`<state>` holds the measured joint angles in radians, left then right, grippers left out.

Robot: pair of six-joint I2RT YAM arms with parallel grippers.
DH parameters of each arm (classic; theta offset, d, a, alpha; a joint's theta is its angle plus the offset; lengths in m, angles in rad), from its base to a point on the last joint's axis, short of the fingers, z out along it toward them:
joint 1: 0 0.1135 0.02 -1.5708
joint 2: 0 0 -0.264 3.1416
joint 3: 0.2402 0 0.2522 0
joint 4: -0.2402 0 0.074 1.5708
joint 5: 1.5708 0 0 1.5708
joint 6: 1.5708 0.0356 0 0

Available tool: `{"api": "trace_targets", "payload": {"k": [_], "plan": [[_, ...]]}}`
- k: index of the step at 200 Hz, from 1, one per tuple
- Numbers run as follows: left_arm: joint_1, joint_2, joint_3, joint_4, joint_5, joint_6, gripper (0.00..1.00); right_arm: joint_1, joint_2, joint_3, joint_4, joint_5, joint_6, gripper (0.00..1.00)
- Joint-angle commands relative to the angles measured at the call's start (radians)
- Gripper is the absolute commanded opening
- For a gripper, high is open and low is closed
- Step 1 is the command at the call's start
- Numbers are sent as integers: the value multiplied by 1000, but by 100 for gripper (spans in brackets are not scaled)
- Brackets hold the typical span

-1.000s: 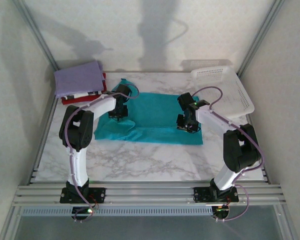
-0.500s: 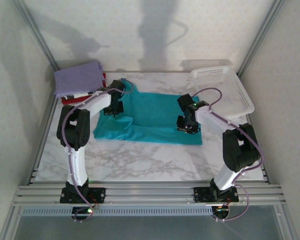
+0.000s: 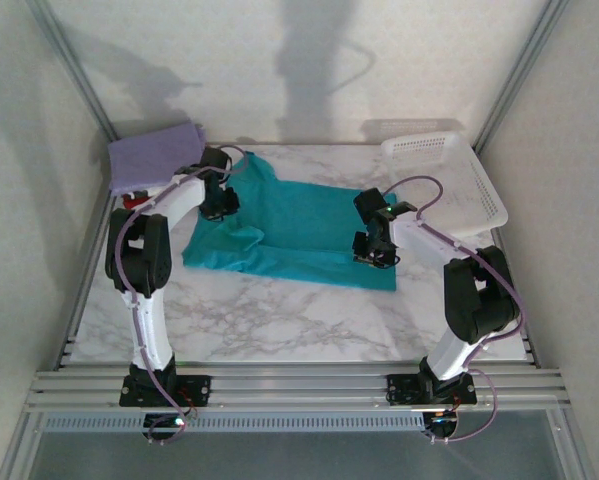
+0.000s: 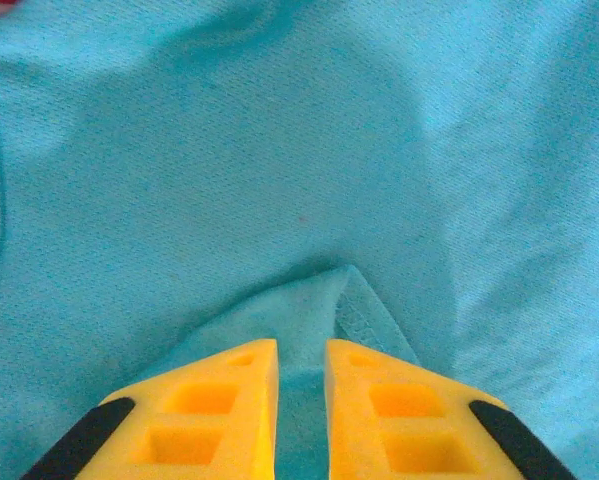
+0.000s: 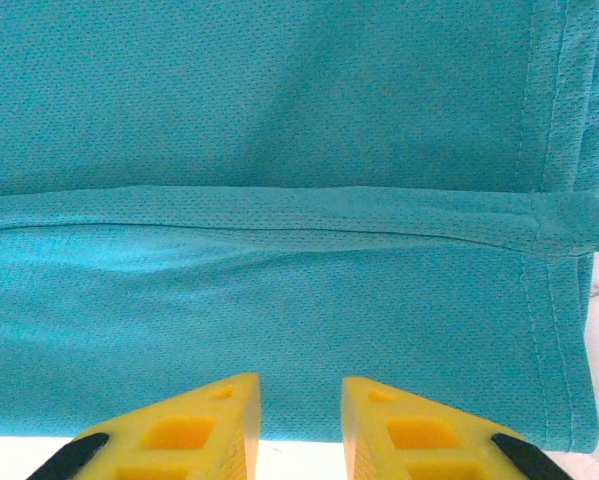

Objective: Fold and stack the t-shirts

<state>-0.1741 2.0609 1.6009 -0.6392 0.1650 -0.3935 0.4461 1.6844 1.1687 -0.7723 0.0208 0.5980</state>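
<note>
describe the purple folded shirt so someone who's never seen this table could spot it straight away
Start at the marble table and go to its far left corner. The lavender shirt lies there: plain pale purple and folded into a neat rectangle, unlike the teal shirt spread across the middle or the white basket at the far right.

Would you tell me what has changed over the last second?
The left claw moved farther back and leftward toward the folded stack, dragging the left side of the teal t-shirt along. The right claw, at the shirt's right edge, the stack and the white basket stayed put.
</note>
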Motion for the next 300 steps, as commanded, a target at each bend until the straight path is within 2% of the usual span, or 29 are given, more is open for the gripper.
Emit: {"api": "trace_targets", "payload": {"k": [1,10,29,73,133,171,201,225,248,277,300], "plan": [[-2,-3,16,-6,32,-6,35,16,28,8,-7,-19,2,29],[-4,1,14,-4,30,-3,35,17,30,12,-11,-19,2,29],[-17,10,21,-16,4,9,24,17,28,11,-11,-15,0,29],[-61,58,38,-51,-34,30,25,18,26,9,-17,-9,-1,28],[-101,89,52,-94,-180,42,26,17,20,6,-18,-7,4,28],[-114,93,50,-108,-242,48,21,18,21,3,-18,-10,5,28],[-116,96,40,-94,-249,50,18,18,17,-4,-18,-9,2,28],[-116,97,33,-69,-214,45,18,18,14,-6,-22,-4,-1,27],[-117,99,37,-63,-207,41,10,18,11,-6,-23,-1,-1,27],[-116,99,37,-71,-222,48,17,17,12,-8,-22,-2,-1,27],[-116,92,14,-48,-202,41,20,17,15,-9,-18,-5,-1,27]]}}
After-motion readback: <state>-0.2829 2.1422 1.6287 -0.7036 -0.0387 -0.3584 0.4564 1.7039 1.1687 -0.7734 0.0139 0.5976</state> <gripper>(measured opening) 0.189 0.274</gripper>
